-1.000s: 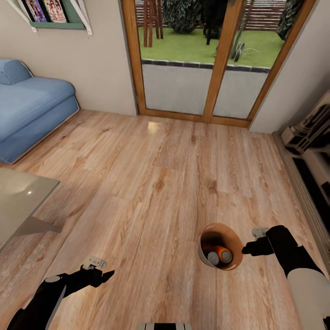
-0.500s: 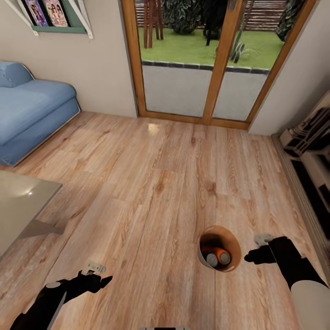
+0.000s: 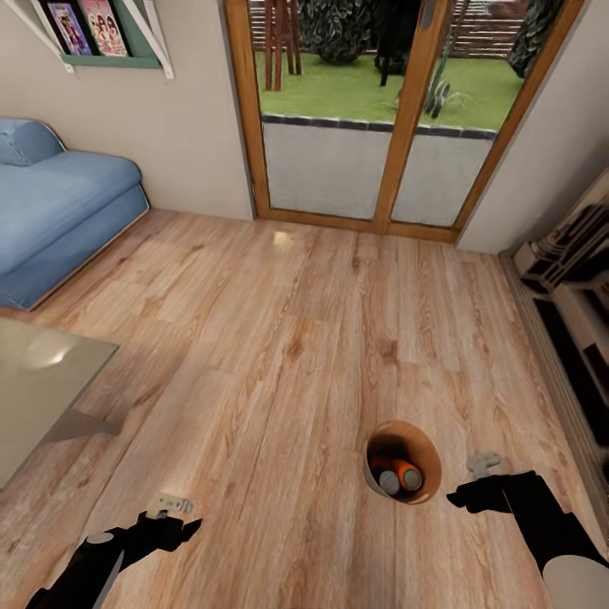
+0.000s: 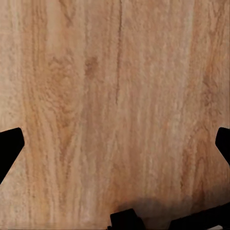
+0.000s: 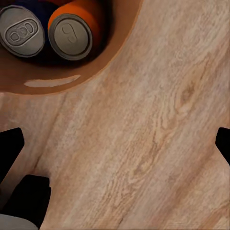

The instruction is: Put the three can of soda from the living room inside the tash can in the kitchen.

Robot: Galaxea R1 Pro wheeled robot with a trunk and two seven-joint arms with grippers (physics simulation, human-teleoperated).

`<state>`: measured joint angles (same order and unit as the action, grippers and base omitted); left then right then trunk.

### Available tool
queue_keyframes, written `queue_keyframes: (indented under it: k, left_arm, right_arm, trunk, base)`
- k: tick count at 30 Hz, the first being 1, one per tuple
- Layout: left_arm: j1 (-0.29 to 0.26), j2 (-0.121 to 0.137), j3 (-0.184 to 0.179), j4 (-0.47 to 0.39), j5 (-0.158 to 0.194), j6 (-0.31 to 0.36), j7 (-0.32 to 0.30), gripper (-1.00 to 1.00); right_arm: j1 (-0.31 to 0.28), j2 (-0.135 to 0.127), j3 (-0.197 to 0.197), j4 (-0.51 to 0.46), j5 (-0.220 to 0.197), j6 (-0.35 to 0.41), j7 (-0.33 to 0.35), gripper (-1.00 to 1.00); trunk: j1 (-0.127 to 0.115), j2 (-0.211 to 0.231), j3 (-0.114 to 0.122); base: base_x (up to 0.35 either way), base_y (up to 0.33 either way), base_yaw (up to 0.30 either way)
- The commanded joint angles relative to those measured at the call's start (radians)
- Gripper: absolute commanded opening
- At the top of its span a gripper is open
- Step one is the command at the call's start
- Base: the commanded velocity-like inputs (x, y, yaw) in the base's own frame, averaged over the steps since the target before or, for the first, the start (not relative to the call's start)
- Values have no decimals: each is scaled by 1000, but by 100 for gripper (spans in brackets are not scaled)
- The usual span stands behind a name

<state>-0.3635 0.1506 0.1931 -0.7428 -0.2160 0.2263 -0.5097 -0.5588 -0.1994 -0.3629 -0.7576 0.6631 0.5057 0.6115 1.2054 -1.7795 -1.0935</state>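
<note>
The trash can, grey outside and brown-orange inside, stands on the wood plank floor at the lower right of the head view. Inside it lie soda cans with silver tops: an orange one and a dark blue one. In the head view two tops and one orange body show in the can. My right gripper hangs open just right of the trash can, holding nothing; the trash can rim is close ahead of it. My left gripper is open over bare floor at the lower left.
A blue sofa stands at the left wall and a glass low table juts in from the left edge. Wood-framed glass doors are straight ahead. Shelving lines the right wall.
Both grippers have drawn back toward me, the right one away from the trash can's rim. The camera has shifted slightly, sliding the room in the picture. The cans stay in the trash can.
</note>
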Motion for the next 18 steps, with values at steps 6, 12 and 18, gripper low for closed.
queue_keyframes:
  k: [6, 12, 18]
  left_arm:
    - [0, 1, 0, 55, 3, -31, 44, 100]
    - [1, 1, 0, 103, 2, -93, 56, 100]
    - [2, 2, 0, 157, 4, -153, 59, 100]
  right_arm:
    - [57, 27, -58, 1, 1, -122, -10, 100]
    - [129, 51, -90, 8, -1, -245, -41, 100]
    - [194, 58, -101, 28, -9, -416, -54, 100]
  trunk:
    - [-23, 42, 19]
    - [-46, 84, 38]
    - [-69, 126, 57]
  base:
    - [0, 0, 0]
    - [0, 0, 0]
    - [0, 0, 0]
